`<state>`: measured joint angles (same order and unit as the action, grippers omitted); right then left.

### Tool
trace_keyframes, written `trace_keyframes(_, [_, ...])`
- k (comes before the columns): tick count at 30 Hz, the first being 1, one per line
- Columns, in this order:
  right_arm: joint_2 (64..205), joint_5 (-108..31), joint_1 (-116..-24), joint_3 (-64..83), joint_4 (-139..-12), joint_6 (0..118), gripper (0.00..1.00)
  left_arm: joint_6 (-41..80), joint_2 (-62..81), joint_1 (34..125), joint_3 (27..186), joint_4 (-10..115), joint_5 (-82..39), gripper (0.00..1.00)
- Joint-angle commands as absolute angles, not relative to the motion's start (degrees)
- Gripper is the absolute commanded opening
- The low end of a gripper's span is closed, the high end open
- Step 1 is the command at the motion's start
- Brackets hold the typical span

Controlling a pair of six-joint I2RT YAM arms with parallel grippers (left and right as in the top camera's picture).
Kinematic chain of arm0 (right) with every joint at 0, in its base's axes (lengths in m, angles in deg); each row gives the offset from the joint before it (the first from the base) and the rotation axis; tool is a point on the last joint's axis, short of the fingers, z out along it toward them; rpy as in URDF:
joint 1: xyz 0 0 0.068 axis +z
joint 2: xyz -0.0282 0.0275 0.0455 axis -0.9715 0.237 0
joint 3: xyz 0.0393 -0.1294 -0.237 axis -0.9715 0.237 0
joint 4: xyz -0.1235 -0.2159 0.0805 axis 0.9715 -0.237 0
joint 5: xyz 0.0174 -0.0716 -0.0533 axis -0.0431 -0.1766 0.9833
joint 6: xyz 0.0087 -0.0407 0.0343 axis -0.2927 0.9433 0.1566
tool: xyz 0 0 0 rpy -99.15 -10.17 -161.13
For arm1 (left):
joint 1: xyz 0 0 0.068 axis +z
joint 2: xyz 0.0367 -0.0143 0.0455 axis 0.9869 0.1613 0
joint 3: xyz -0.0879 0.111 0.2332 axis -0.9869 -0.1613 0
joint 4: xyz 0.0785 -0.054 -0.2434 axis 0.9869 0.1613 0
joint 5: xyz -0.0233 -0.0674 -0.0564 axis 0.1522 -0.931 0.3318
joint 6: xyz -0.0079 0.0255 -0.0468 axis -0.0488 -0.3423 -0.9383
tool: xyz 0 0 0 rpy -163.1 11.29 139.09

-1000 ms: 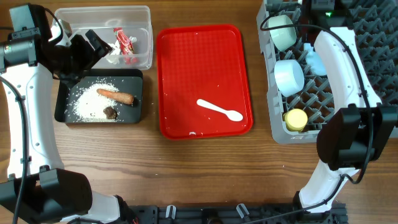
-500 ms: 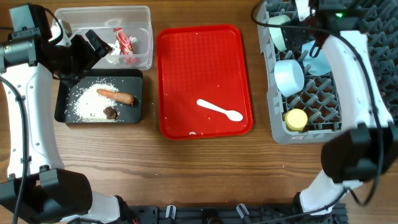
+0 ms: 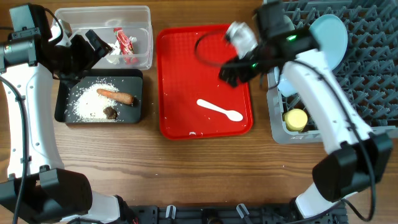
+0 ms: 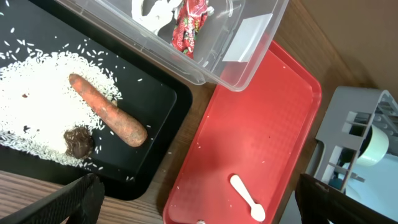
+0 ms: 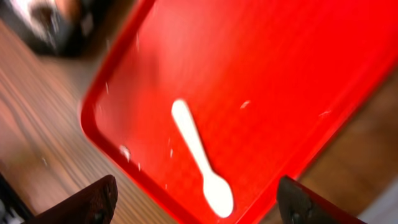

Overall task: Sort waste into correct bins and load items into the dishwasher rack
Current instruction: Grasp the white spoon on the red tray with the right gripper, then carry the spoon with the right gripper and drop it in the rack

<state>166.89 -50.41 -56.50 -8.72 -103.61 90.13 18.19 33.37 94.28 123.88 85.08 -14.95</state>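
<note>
Waste lies sorted in two bins ahead of the left jaws, which stand wide apart with nothing between them. The clear tub (image 3: 142,25), furthest ahead of them, holds the red-and-white wrapper (image 3: 125,43) and crumpled tissue (image 4: 155,7). The black tray (image 3: 137,81), nearer and toward their left finger, holds loose rice (image 3: 84,102), the orange-brown sausage-like piece (image 3: 116,96) on top of it, and the small dark lump (image 3: 111,112) a little apart from that piece.

The right jaws are also spread, gripping nothing, and hang over the red serving tray (image 3: 186,81). The white spoon (image 5: 199,155) lies flat on that tray, below and between the two fingers, apart from both. A few white specks dot the tray around it.

Behind the right jaws, the grey dishwasher rack (image 3: 379,62) on the surface holds the light blue plate (image 3: 329,34) on edge among the pegs and the yellow cup (image 3: 296,119) at a near corner. A pale blue bowl (image 3: 286,84) shows partly beside the arm. The mint-green bowl (image 4: 375,144) is seen in the rack only in the left wrist view.
</note>
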Motion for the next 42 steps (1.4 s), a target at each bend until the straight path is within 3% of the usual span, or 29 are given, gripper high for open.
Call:
trace_keyframes(1, [169.45,-47.48,-54.81,-1.38,-101.88,95.79,0.83,17.66,33.37,94.39,124.06,85.06,-15.02,1.00])
trace_keyframes(8, [172.57,-47.65,-54.59,8.94,-90.85,95.13,0.65,17.66,33.37,94.39,124.06,85.06,-15.02,1.00])
trace_keyframes(21, [178.61,-49.88,-54.59,13.09,-82.06,93.34,0.50,17.66,33.37,94.39,124.06,85.06,-15.02,1.00])
trace_keyframes(27, [180.84,-49.88,-54.59,13.11,-82.19,92.12,0.29,17.66,33.37,94.39,124.06,85.06,-15.02,1.00])
trace_keyframes(33, [180.86,-49.86,-54.59,13.11,-83.59,92.14,0.22,17.66,33.37,94.39,124.06,85.06,-15.02,1.00])
trace_keyframes(37, [180.86,-49.84,-54.59,13.11,-83.76,92.12,0.04,17.66,33.37,94.39,124.06,85.06,-15.02,1.00])
trace_keyframes(42, [180.84,-49.82,-54.62,11.93,-83.70,87.07,0.04,17.66,33.37,94.39,124.06,85.06,-15.02,1.00])
